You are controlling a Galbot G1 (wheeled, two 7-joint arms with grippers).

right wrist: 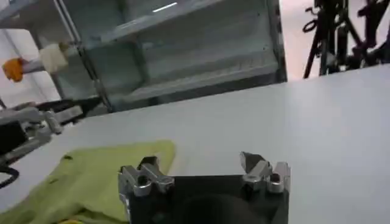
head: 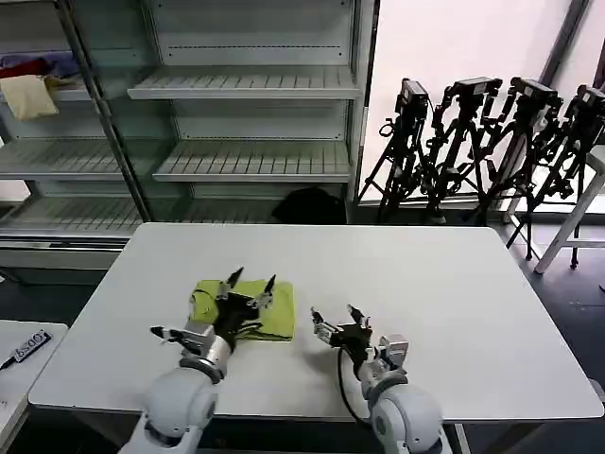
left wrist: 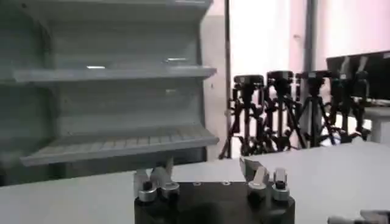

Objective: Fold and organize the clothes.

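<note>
Both grippers, left gripper over the folded T-shirt and right gripper beside it, are hovering open; a careless grab risks unfolding it.

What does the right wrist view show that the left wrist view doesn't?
Right wrist view alone: the green T-shirt lying folded on the table, with the left tool open beside it, and cream and orange cloths on a shelf. Left wrist view alone: the left tool's own fingers up close, spread open with nothing between them, and the right tool at the edge. Both share the white table, the shelves and the tripods.
</note>
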